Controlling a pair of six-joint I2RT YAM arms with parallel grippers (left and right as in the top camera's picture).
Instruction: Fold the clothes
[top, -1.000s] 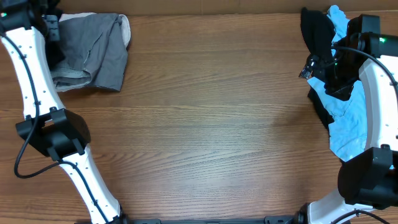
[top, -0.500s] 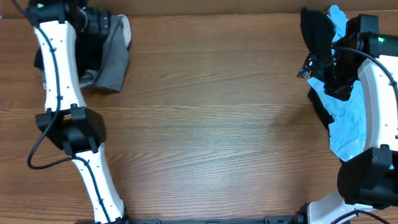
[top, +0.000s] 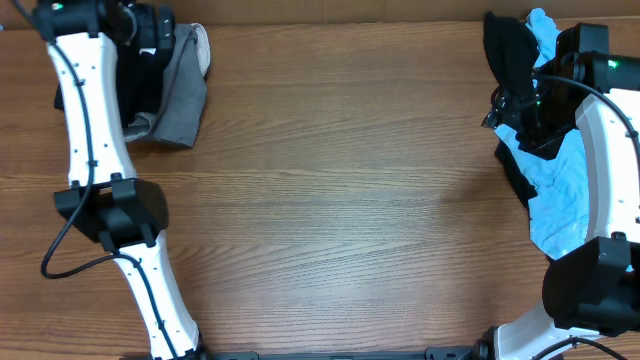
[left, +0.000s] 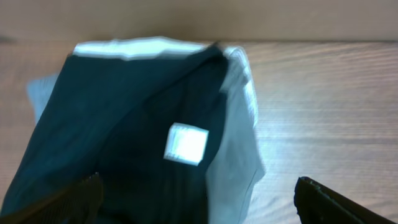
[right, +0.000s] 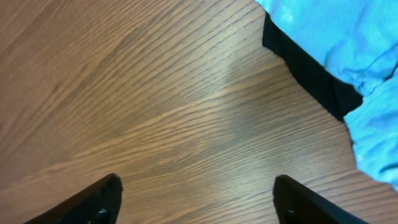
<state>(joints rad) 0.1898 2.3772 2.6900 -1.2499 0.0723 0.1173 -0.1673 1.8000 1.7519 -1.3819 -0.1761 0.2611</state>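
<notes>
Wooden table (top: 330, 200) carries a grey garment (top: 182, 95) in its far left corner and a blue garment (top: 560, 190) along the right edge. The left gripper (left: 199, 202) hovers over the grey one, jaws spread, pinching nothing. The right gripper (right: 198, 199) is spread over wood. Best to catch a single hem, not bunched layers. The grey garment's long axis seems to run far-to-near, though the arm hides much of it. The label (left: 185, 144) on the black cloth over it faces up.
</notes>
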